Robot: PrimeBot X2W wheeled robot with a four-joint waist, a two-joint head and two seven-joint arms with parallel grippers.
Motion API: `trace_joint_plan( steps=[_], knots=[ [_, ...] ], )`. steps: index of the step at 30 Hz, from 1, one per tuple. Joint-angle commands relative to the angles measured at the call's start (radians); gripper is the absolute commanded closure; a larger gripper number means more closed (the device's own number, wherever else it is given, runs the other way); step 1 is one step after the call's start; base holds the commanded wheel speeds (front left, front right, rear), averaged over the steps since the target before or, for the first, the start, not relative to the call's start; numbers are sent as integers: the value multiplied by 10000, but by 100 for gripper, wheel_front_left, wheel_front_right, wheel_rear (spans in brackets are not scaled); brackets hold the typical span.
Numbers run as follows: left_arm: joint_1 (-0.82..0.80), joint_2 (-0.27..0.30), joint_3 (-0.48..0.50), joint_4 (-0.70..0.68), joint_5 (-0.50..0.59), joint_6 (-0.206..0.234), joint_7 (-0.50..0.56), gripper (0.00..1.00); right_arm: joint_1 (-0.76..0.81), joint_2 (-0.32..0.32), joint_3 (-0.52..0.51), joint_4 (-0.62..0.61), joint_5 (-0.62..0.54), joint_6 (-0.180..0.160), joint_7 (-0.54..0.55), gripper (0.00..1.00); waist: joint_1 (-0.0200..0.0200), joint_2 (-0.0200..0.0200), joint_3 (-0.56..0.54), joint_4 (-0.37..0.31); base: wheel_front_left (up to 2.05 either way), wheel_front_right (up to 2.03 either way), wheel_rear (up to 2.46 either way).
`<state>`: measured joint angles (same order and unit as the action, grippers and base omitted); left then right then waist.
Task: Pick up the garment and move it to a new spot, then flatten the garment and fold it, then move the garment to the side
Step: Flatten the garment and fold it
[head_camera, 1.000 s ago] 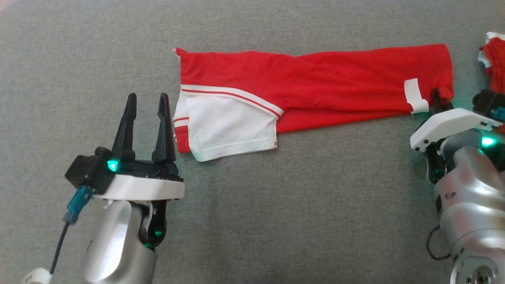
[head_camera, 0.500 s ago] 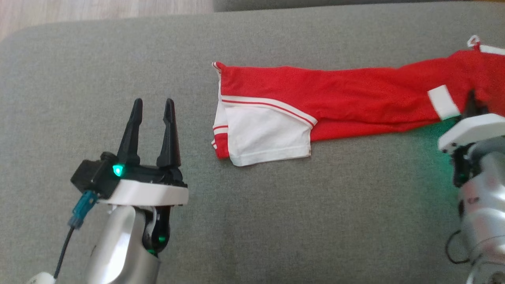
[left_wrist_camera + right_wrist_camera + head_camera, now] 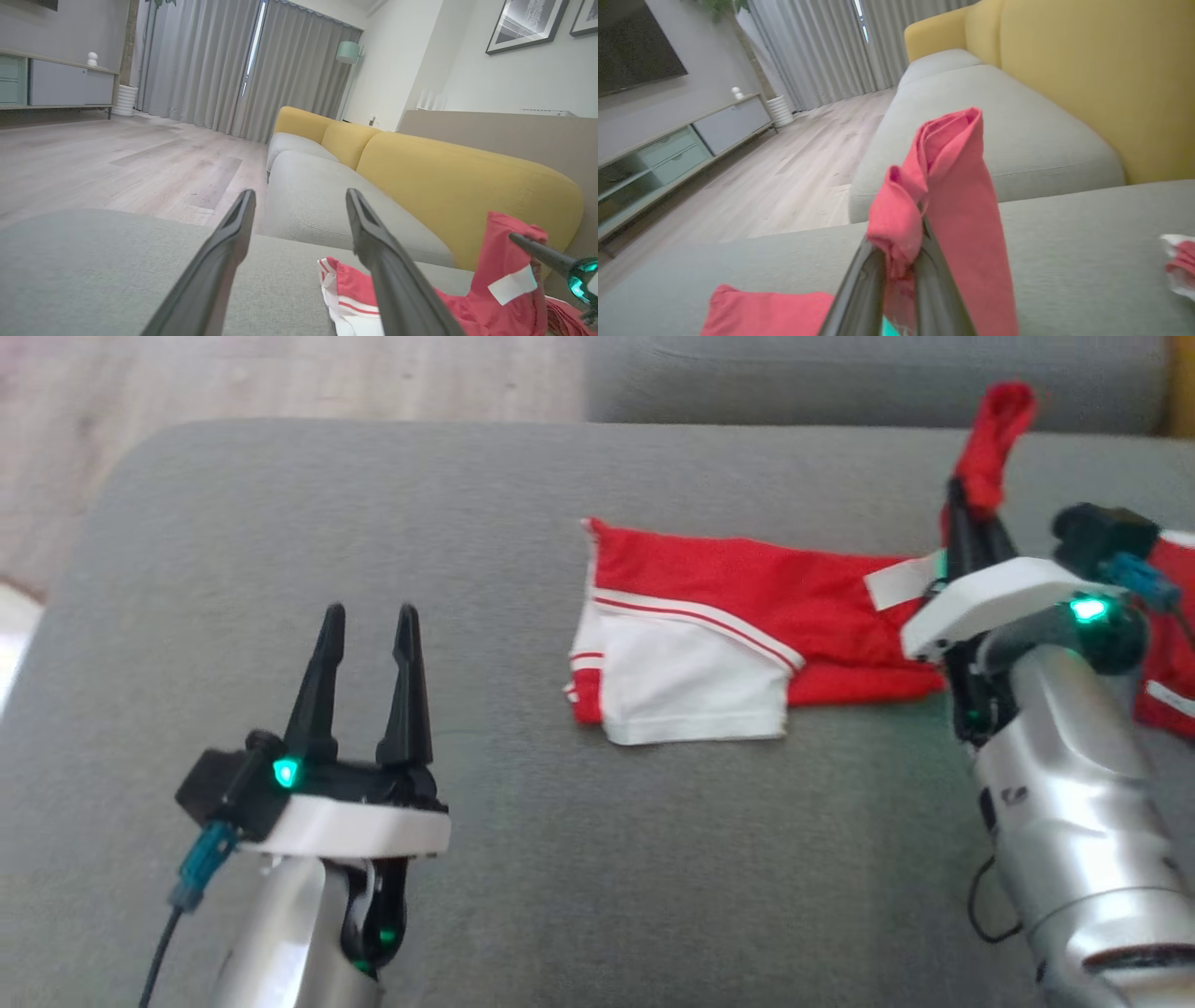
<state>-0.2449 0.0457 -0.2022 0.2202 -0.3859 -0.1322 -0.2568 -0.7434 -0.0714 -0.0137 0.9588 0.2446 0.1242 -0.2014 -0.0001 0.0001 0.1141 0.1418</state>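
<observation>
We have our right gripper (image 3: 966,504) clamped shut on one end of the garment (image 3: 738,588), with red cloth bunched between the fingers and poking up past their tips. We judge this end is raised so it can be carried over the rest as a fold. The other end, with the white panel, lies flat on the grey cushion (image 3: 560,859) and anchors the piece. Its long axis runs left to right across the cushion, the white-panelled end pointing towards our left gripper (image 3: 371,616). That gripper hovers wide open and empty, well apart from the cloth, probably to leave the fold room. The red cloth (image 3: 1167,653) at the far right may be a separate piece; the head view is too blurred to tell.
</observation>
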Motion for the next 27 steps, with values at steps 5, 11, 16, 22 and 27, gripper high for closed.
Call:
trace_joint_plan(
  steps=[5, 11, 16, 22, 27],
  knots=[
    [-88, 48, 148, -351, 21, 16, -49, 0, 372, 208, 2185, -1101, 1703, 65, 349, 100, 1, -1, -215, 965, 0, 0, 0],
    [-69, 47, -89, -321, -62, 16, -49, 0, 738, 210, 3640, -1256, 2743, 65, 395, 100, 1, -1, -129, 1817, 0, 0, 0],
    [-89, 46, -269, -276, -145, 16, -49, 0, 768, 210, 4338, -836, 3215, 65, 233, 100, 1, -1, 3, 2422, 0, 0, 0],
    [-63, 46, -403, -221, -196, 16, -49, 0, 812, 211, 5049, -28, 3639, 65, 219, 100, 1, -1, 111, 2805, 0, 0, 0],
    [-21, 46, -290, -206, -197, 36, -49, 0, 990, 211, 6234, -338, 4467, 65, 334, 0, 1, -1, 146, 2703, 0, 0, 0]
  ],
)
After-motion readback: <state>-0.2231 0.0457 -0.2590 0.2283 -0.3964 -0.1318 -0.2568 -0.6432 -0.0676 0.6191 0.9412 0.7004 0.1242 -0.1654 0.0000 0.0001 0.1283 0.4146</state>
